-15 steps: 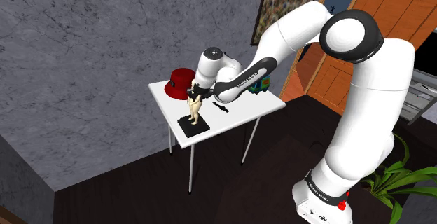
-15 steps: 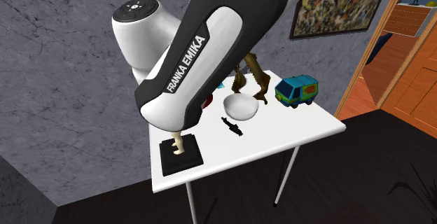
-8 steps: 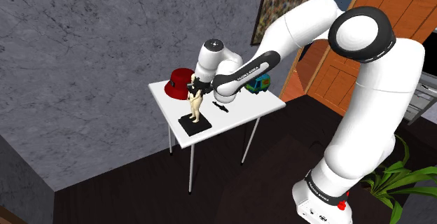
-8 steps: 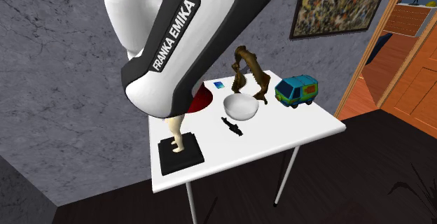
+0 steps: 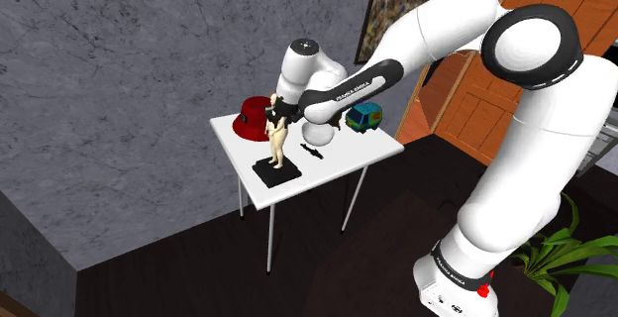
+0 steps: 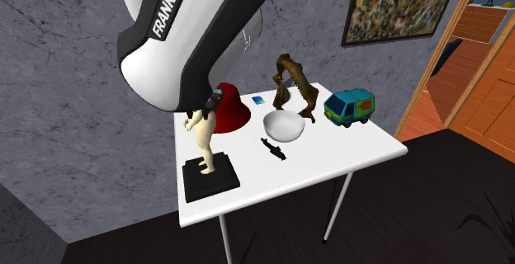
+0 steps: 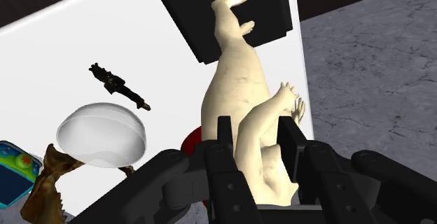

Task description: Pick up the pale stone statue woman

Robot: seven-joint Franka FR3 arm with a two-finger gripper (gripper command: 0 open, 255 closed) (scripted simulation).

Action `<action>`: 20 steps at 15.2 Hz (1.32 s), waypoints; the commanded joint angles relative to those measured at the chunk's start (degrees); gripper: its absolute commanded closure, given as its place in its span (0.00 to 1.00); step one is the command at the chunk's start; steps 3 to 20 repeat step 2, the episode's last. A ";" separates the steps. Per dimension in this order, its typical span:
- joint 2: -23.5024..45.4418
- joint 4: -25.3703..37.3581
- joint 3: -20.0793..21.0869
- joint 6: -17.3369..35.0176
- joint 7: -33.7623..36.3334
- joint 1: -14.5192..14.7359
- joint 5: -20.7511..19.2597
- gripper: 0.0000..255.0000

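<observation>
Statue woman [image 6: 204, 139], pale cream on a black base [image 6: 210, 180], stands upright left of centre in the second exterior view, on the near-left part of the white table [image 6: 330, 151]. Gripper [image 7: 257, 128] sits at its upper body. In the wrist view both black fingers [image 7: 224, 135] press the torso and raised arm between them, clamped tight. Can't tell if the base is off the tabletop. Red hat [image 6: 233, 110] just behind it. White bowl [image 6: 282, 125], small black object [image 6: 273, 148] and green-blue toy van [image 6: 350, 106] are toward the right.
</observation>
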 commanded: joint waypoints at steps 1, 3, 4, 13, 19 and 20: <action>-0.66 0.17 0.31 -0.55 -0.71 -0.20 0.84 1.00; -0.66 0.16 0.31 -0.55 -0.71 -0.19 0.85 1.00; -0.66 0.16 0.31 -0.55 -0.71 -0.19 0.85 1.00; -0.66 0.16 0.31 -0.55 -0.71 -0.19 0.85 1.00; -0.66 0.16 0.31 -0.55 -0.71 -0.19 0.85 1.00; -0.66 0.16 0.31 -0.55 -0.71 -0.19 0.85 1.00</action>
